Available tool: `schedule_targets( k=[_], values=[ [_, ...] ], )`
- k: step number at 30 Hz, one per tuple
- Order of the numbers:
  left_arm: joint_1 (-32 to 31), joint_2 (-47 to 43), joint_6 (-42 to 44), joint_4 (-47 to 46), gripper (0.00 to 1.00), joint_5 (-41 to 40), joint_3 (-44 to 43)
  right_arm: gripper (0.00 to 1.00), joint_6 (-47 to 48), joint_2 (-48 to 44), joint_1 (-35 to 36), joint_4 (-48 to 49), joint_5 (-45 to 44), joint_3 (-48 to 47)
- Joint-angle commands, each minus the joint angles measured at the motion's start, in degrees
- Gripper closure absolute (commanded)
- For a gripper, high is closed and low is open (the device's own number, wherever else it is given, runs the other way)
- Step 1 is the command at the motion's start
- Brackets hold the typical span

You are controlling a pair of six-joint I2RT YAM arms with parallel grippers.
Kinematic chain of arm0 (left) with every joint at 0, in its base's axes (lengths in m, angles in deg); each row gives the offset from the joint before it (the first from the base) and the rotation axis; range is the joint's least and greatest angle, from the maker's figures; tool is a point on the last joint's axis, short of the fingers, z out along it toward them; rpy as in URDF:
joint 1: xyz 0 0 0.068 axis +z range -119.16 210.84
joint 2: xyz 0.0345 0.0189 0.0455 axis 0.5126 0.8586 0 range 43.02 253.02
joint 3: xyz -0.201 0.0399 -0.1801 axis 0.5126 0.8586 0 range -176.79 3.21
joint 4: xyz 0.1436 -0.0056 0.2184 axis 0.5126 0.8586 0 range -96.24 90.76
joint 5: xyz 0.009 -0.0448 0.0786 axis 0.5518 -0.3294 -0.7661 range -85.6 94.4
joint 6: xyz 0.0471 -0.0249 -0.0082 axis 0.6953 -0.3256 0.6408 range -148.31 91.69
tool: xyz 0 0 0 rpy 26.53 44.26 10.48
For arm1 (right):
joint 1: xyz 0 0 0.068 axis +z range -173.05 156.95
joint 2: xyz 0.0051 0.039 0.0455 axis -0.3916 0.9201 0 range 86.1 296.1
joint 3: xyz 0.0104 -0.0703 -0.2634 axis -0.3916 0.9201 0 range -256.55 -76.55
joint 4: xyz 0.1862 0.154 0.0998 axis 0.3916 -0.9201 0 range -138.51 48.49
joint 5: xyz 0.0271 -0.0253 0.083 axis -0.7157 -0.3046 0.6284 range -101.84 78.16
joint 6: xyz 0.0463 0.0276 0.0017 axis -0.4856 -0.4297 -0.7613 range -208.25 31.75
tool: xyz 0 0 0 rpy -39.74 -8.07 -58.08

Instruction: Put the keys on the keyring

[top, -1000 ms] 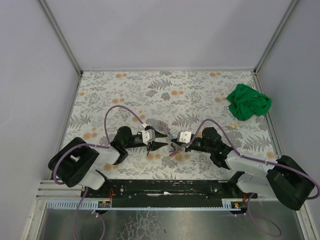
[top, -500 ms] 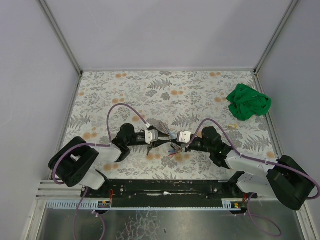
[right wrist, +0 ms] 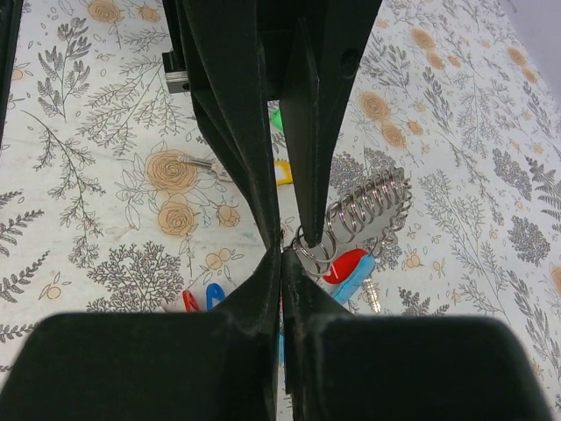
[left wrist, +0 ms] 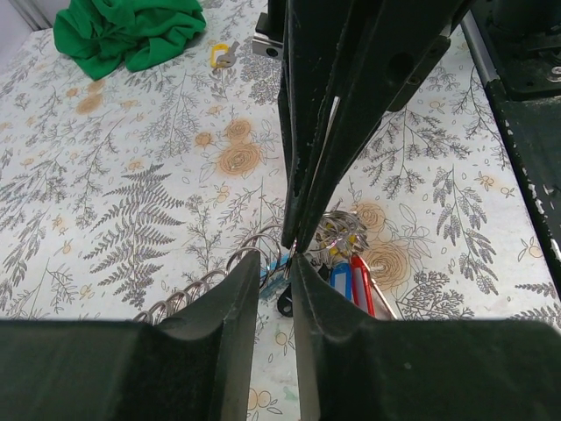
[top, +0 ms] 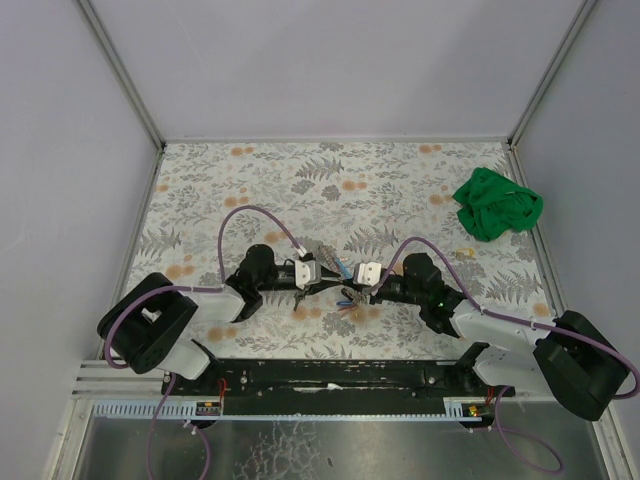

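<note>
My right gripper [right wrist: 280, 253] [top: 348, 287] is shut on the keyring [right wrist: 314, 246], a bunch of steel rings with a wire coil [right wrist: 372, 206] and red and blue tags [left wrist: 352, 285]. My left gripper [left wrist: 276, 259] [top: 328, 281] faces it tip to tip, jaws a narrow gap apart, one fingertip [right wrist: 306, 230] poking into the rings. Behind the right fingers a green key cap [right wrist: 275, 117], a yellow cap [right wrist: 283, 172] and a silver blade [right wrist: 200, 162] lie on the cloth. Another yellow-capped key [left wrist: 224, 57] [top: 467, 253] lies near the green rag.
A crumpled green rag [top: 497, 205] [left wrist: 127, 31] sits at the far right of the floral tablecloth [top: 300, 190]. Pale walls and metal rails enclose the table on three sides. Both arms' cables arch over the middle.
My left gripper has slid right toward the right gripper and its jaws have narrowed around the ring. The right gripper has stayed shut in place.
</note>
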Motion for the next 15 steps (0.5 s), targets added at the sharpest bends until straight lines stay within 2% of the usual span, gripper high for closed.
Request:
schedule_targets(
  k=[1, 3, 5, 6, 15],
  values=[
    [-0.84, 0.57, 2.2, 2.52, 0.82, 0.38, -1.61, 0.97, -0.2, -1.61, 0.46, 3.12, 1.93, -2.93],
    [-0.82, 0.54, 2.43, 2.81, 0.8, -0.03, -1.58, 0.97, -0.31, -2.0, 0.49, 3.25, 1.68, -2.93],
    [-0.91, 0.16, 2.62, 2.91, 0.72, -0.73, -1.32, 0.97, -0.31, -2.4, 0.42, 3.43, 1.06, -2.93],
    [-0.92, -0.27, 2.73, 2.88, 0.71, -1.08, -0.96, 0.97, -0.34, -2.58, 0.4, 3.47, 0.67, -2.85],
    [-0.92, -2.62, 1.78, -0.49, 0.72, -2.48, 1.2, 0.98, -0.76, -3.3, 0.44, 4.06, -0.18, -2.41]
  ],
)
